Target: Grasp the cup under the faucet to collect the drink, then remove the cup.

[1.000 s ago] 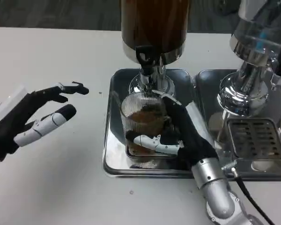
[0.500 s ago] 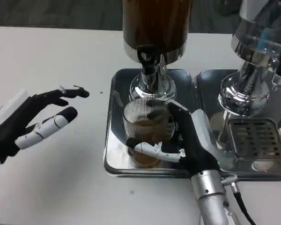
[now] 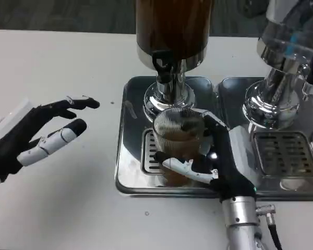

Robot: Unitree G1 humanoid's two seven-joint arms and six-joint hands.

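Right hand (image 3: 221, 161) has its fingers (image 3: 185, 167) wrapped around the ribbed cup (image 3: 178, 143), which has brown drink in it and sits over the drip tray (image 3: 129, 156), just below the dispenser's faucet (image 3: 163, 61). Left hand (image 3: 36, 136) hovers over the white surface (image 3: 68, 208) well off to the side, fingers spread, holding nothing.

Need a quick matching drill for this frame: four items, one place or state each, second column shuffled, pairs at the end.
Items:
1. cup
2. left hand
3. dispenser faucet
4. drip grate

States:
A. open above the white table, holding nothing
B. black, just above the cup's rim
C. ribbed clear glass with brown drink, gripped by the right hand
D. slotted metal in the tray, showing left of the cup

Pairs: 1-C, 2-A, 3-B, 4-D
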